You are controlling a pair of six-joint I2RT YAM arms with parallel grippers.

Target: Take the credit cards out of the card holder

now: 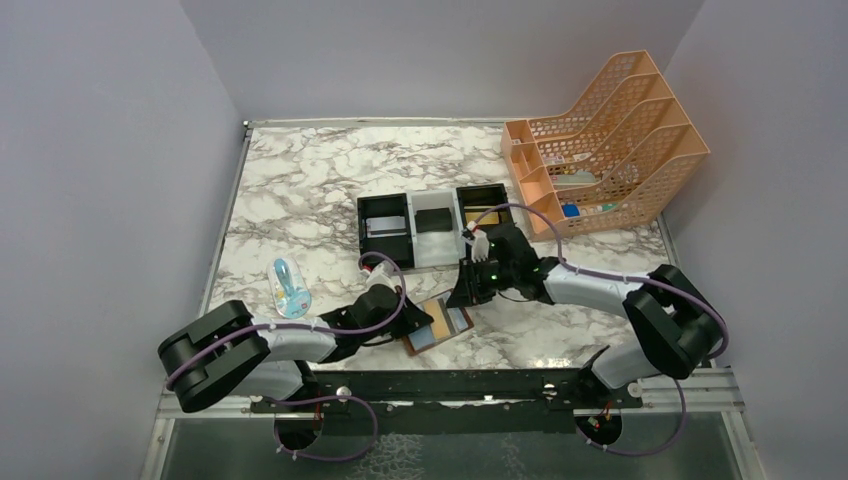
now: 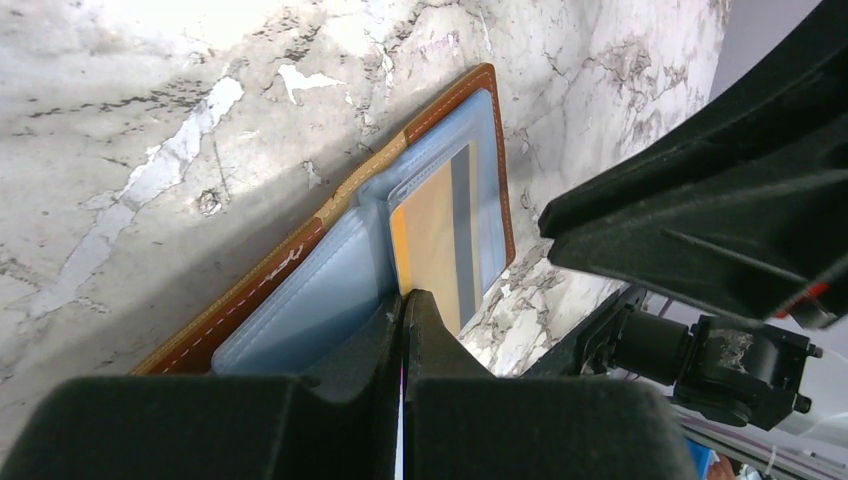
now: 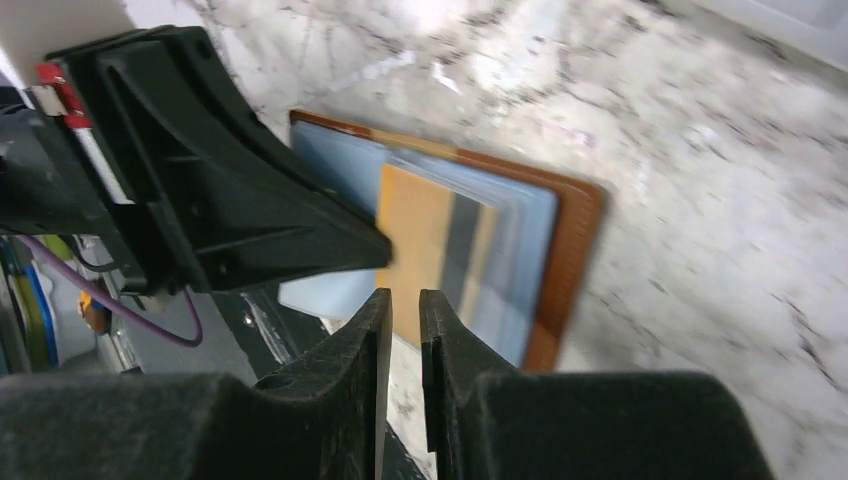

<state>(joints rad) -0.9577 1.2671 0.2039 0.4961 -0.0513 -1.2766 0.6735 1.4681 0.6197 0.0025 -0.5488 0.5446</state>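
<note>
Stitching runs pale along the brown leather rim of the wallet (image 2: 250, 295), and a small mark beside it is too blurred to read; no other writing can be made out. One wallet lies open and flat on the marble table (image 1: 300, 190), near the table's front edge and between the two arms. Its pale blue inner pockets face up. One gold card (image 2: 428, 250) with a dark stripe sits in the right-hand pocket, partly sticking out toward the wallet's middle fold. I cannot tell whether a second card lies under it. The left gripper (image 2: 405, 300) has its fingers pressed together, and their tips rest at the fold, right against the exposed edge of the gold card. Whether they pinch anything cannot be told. The right gripper (image 3: 403, 298) hangs just over the far edge of the wallet, above the gold card. Its fingers stand a narrow slit apart with nothing seen between them. The two grippers are close to each other over the wallet. Farther back stands one black-and-white tray (image 1: 362, 235) with three compartments, well apart from the wallet. One orange mesh file rack (image 1: 620, 130) sits at the far right corner. One small pale blue packet (image 1: 290, 290) lies behind the left arm.
</note>
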